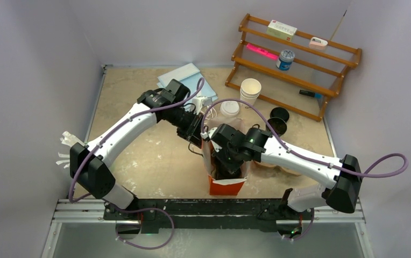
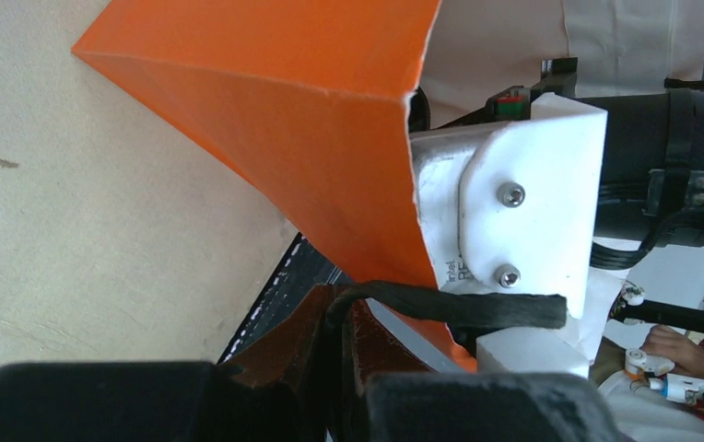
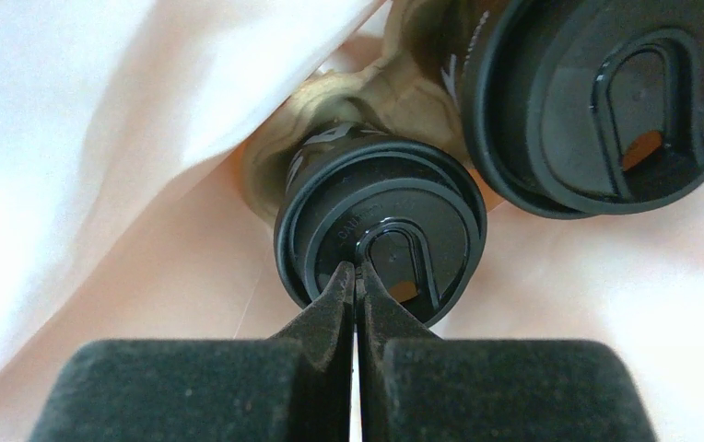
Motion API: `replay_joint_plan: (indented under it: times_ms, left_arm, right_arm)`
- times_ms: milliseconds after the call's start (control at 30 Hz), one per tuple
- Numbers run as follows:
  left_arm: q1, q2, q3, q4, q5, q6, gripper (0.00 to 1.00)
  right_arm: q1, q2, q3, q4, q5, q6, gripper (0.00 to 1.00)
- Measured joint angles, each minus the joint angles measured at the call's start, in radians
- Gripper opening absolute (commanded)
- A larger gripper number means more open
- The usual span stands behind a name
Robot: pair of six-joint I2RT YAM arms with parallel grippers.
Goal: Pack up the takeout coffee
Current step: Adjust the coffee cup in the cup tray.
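An orange paper bag with a white inside stands at the table's near middle. Its orange wall fills the left wrist view. My left gripper is shut on the bag's black cord handle at the bag's left rim. My right gripper reaches down inside the bag, shut, with its tips touching the lid of a black takeout coffee cup. A second lidded black cup stands beside it. Both cups sit in a brown pulp carrier. In the top view the right gripper's fingers are hidden inside the bag.
An open black cup and a black lid stand to the right behind the bag, beside a stack of white cups. A wooden rack stands at the back right, a blue cloth at the back. A clear tub sits just behind the bag.
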Motion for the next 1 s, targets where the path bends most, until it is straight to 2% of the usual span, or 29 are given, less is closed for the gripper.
replay_joint_plan:
  times_ms: [433, 1000]
  left_arm:
    - [0.0, 0.014, 0.003, -0.002, -0.005, 0.0, 0.06]
    - [0.001, 0.015, 0.003, -0.032, -0.014, 0.019, 0.06]
  right_arm:
    - [-0.001, 0.0, -0.021, 0.011, -0.079, -0.021, 0.0]
    - [0.052, 0.0, -0.09, 0.124, -0.068, 0.06, 0.0]
